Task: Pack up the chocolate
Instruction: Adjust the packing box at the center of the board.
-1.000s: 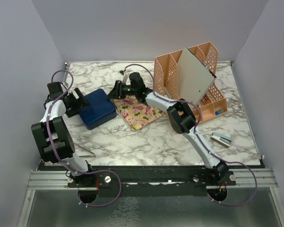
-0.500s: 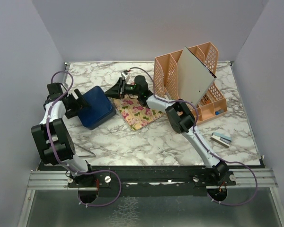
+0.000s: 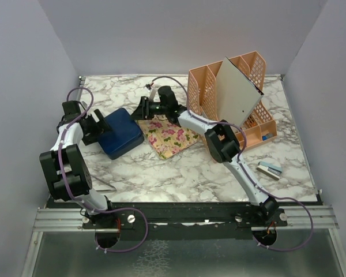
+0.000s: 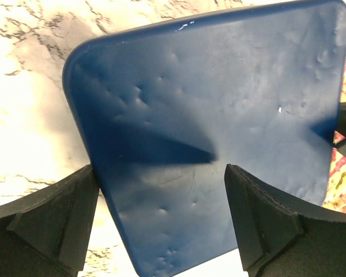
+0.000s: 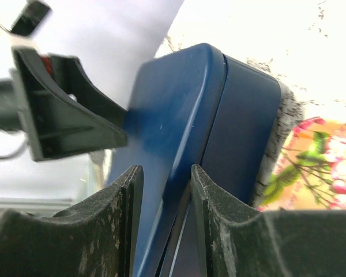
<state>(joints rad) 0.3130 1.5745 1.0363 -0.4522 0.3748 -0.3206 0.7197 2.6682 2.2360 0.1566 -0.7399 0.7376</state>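
Dark blue box [image 3: 122, 131], ten o'clock on the desk [image 3: 179, 173], hides its contents; right gripper [image 5: 164, 170] straddles its edge, not yet closed, left gripper [image 4: 161, 173] gapes wide.

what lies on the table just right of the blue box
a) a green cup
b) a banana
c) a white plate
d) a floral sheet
d: in the top view a floral sheet lies beside the blue box, on its right

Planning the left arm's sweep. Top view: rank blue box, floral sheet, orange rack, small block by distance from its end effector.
1. Blue box, at the left end effector.
2. Floral sheet, centre.
3. Orange rack, back right.
4. Small block, near right.
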